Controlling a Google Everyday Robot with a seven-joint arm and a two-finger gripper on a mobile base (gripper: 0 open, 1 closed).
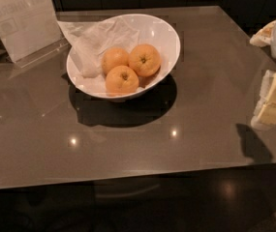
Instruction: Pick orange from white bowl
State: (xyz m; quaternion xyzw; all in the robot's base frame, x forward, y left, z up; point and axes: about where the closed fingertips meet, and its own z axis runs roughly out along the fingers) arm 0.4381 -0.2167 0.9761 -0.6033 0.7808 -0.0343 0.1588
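Note:
The white bowl (169, 35) stands on the grey table, left of centre toward the back. Crumpled white paper (99, 40) lines its left side. Three oranges lie in it. The orange (144, 59), the deepest-coloured one, is on the right with its stem dimple facing up. A paler, smaller orange (114, 58) lies to its left and another similar orange (122, 79) in front. My gripper (274, 100), white and pale yellow, hangs at the right edge of the view, above the table and well to the right of the bowl, holding nothing that I can see.
A clear plastic sign stand (23, 21) stands at the back left, close to the bowl. The table's front edge (128, 178) runs across the lower view. The gripper's shadow (253, 141) falls on the table at the right.

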